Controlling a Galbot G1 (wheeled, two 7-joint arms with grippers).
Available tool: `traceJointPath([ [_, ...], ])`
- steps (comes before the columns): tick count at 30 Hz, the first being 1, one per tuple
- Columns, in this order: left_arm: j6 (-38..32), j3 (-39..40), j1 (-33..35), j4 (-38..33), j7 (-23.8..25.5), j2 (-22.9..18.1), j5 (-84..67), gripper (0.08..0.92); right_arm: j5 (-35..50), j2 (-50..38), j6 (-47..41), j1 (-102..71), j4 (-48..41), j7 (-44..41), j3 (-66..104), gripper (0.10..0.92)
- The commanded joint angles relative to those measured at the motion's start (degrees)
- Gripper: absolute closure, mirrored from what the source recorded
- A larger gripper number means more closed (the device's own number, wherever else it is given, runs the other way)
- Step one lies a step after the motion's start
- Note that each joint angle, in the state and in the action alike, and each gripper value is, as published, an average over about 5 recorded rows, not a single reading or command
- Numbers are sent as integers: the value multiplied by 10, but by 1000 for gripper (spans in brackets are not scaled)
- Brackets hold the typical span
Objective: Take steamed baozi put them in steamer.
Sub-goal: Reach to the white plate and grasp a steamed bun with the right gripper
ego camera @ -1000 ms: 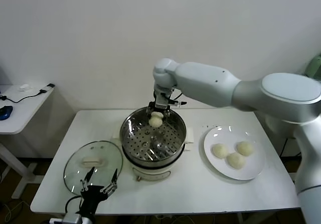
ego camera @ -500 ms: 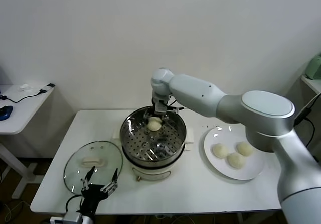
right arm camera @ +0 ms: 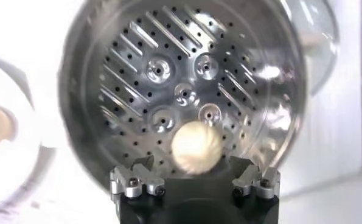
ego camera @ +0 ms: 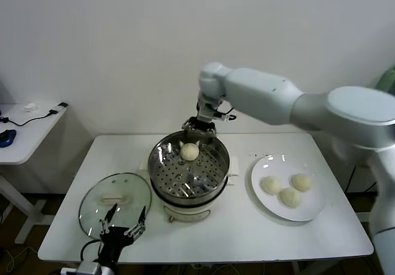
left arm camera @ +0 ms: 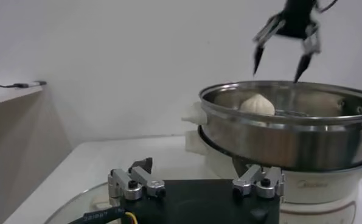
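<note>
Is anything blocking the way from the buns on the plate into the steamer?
Nothing visible does. The steamer is uncovered, its glass lid lying on the table beside it; three baozi sit on the plate nearby.

A round glass lid lies flat on the near left of the white table. A flat white plate sits on the right. Far left, a side table carries a black cable.
</note>
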Motion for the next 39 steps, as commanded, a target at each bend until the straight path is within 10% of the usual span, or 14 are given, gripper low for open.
traceJointPath([
  [1, -1, 0, -2, -1, 0, -3, -1, 177, 214, -219, -244, 149, 139, 9, -209, 203],
  [9, -4, 2, -1, 1, 0, -7, 0, 177, 186, -327, -404, 75, 246, 124, -265, 203],
  [39, -5, 3, 15, 0, 0, -18, 9, 177, 67, -218, -430, -302, -3, 161, 57, 213],
])
